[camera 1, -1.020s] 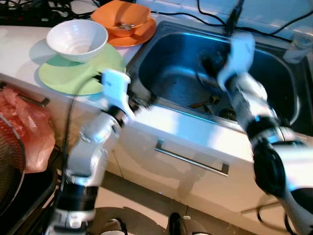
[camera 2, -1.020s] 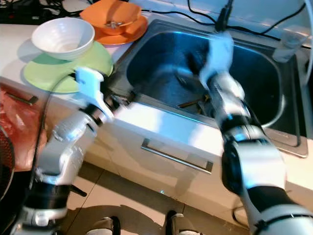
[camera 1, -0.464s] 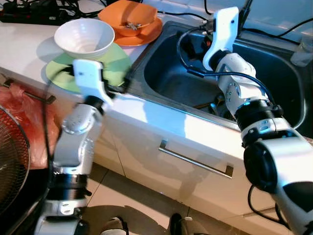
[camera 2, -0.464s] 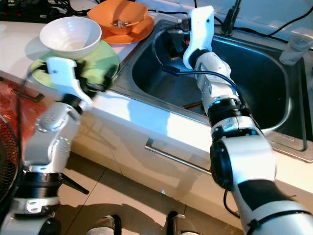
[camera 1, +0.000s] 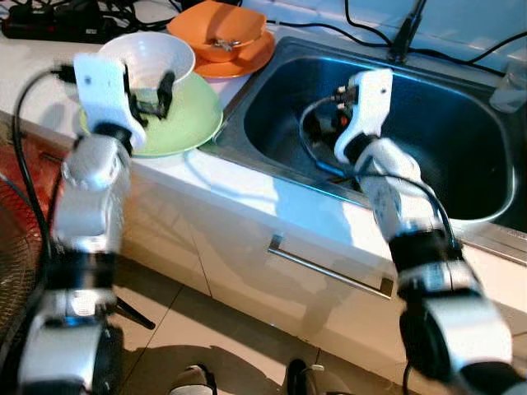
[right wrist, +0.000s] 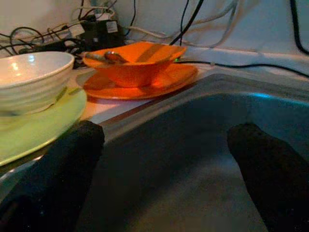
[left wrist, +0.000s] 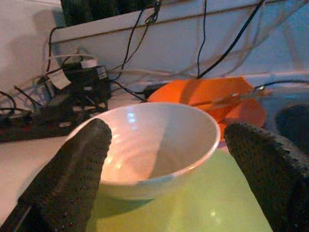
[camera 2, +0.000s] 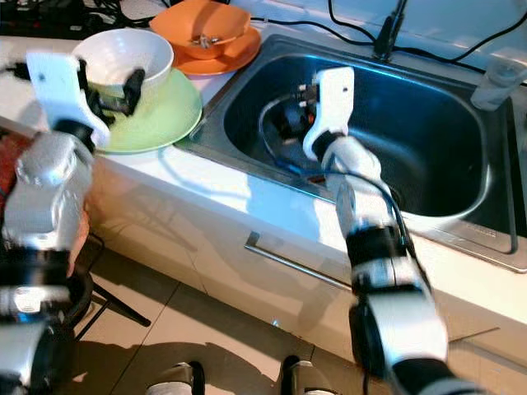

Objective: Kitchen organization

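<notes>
While left hand (camera 1: pixel 146 92) gapes around white bowl (camera 1: pixel 151 62), right hand (camera 2: pixel 290 125) over sink (camera 2: pixel 428 123)

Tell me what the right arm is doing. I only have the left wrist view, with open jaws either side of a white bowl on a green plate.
Observer: The right arm reaches over the sink, its jaws open and empty.
Operator: Is the sink near that bowl?
Observer: Yes, the sink's left rim lies right beside the green plate under the white bowl.
Operator: Anything past the sink?
Observer: A clear cup stands on the counter at the sink's far right corner.
</notes>
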